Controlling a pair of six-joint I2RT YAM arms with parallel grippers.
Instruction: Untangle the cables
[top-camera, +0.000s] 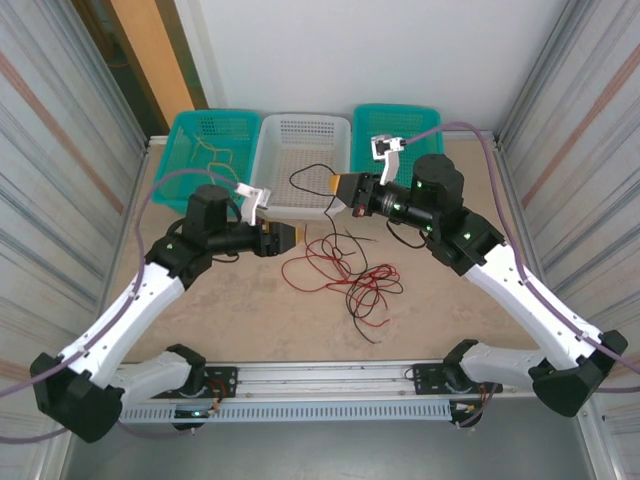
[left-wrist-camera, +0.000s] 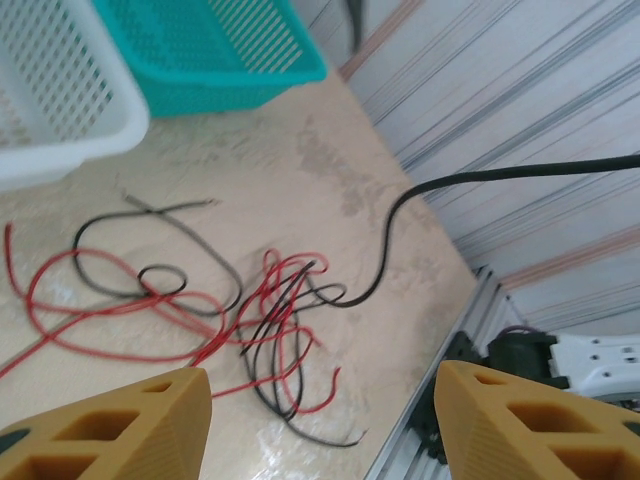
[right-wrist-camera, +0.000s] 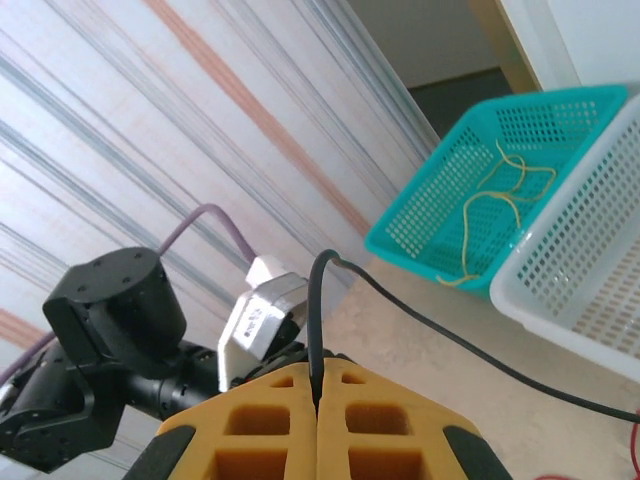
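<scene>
Surface: pale beige, mottled tabletop (top-camera: 230, 320), flat, closed in by ribbed metal walls (top-camera: 60, 150) on the left and right.
Far edge: three perforated plastic baskets side by side in a row. Teal rectangular basket (top-camera: 178, 150) on the left, white rectangular basket (top-camera: 305, 119) in the middle, second teal basket (top-camera: 400, 115) on the right.
Middle: loose tangle of thin red and black cables (top-camera: 345, 280), just in front of the white basket, loops crossing one another, well apart from both walls.
Black cable (left-wrist-camera: 388, 240): lower end in the tangle, the rest lifting off the tabletop.
Near edge: silver metal rail (top-camera: 330, 372) lying crosswise.
</scene>
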